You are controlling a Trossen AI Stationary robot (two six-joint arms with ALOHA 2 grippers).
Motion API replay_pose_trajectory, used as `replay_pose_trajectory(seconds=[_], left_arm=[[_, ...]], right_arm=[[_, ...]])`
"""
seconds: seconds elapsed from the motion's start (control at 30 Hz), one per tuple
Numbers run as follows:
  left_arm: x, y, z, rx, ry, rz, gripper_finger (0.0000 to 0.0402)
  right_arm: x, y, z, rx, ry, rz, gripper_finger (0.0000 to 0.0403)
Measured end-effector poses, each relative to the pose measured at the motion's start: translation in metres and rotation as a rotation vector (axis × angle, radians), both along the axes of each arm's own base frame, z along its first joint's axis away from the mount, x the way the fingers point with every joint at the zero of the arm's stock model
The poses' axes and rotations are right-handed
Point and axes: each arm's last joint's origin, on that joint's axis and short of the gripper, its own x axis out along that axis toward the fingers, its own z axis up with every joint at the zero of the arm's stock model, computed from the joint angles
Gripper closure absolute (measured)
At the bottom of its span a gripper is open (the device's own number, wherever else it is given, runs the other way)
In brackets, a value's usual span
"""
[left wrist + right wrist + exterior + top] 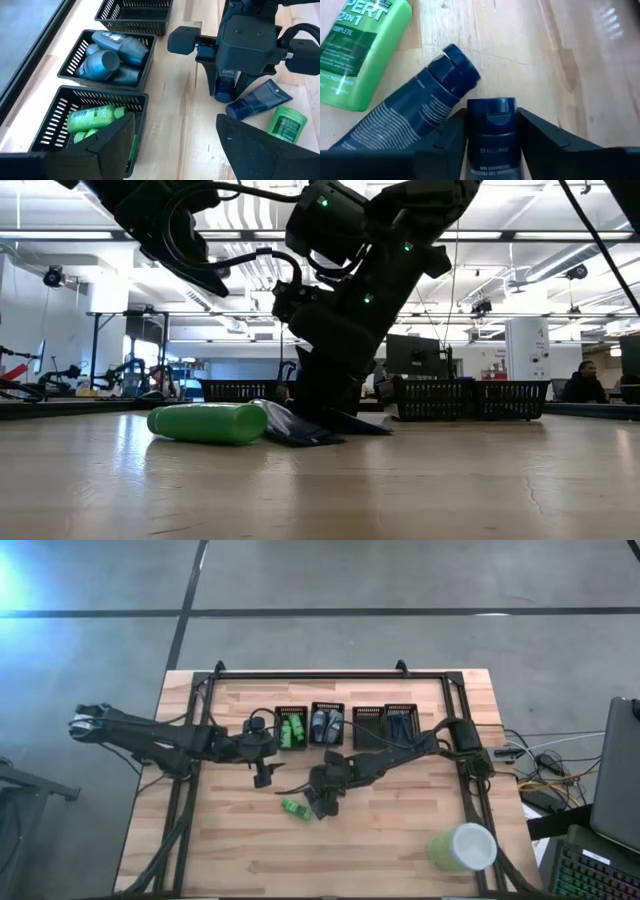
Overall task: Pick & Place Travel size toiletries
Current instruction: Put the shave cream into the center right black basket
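Table [400, 830], light wood, carried four black mesh bins [348, 725] in a row along its far side. Right tool [490, 131] was down on the table just in front of the bins, fingers partly closed against both sides of a dark blue tube [490, 137], cap forward. A second dark blue tube [415, 117] lay touching beside it; a green bottle [362, 50] lay just beyond. Left tool [177, 142] hovered above the table near the green-filled bin [95, 125], fingers apart, holding nothing.

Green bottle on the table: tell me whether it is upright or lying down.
Lying down. The green bottle rests on its side on the table, long axis level, beside a dark blue tube that also lies flat.
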Motion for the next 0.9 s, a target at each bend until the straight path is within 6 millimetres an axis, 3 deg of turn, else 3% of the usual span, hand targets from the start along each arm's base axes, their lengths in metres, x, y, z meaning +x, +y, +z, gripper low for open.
replay_pose_trajectory(seconds=[0.17,0.37,0.57,0.73,0.9], left_arm=[[-0.001,0.0,-0.001,0.001,0.009,0.0,0.0117],[-0.001,0.0,-0.002,0.002,0.016,0.0,0.0117],[-0.003,0.0,-0.004,0.006,0.051,0.0,0.0117],[-0.003,0.001,-0.004,0.02,0.05,0.018,0.0117],[-0.003,0.002,-0.004,0.035,0.048,0.035,0.0117]], right_arm=[[0.0,0.0,0.0,0.01,-0.001,-0.008,0.0286],[0.003,0.0,0.009,0.029,-0.004,-0.04,0.0287],[-0.006,-0.005,0.032,0.059,0.061,-0.133,0.0287],[-0.023,-0.01,0.07,0.058,0.029,-0.239,0.0287],[-0.049,-0.032,0.098,0.016,0.048,-0.475,0.0284]])
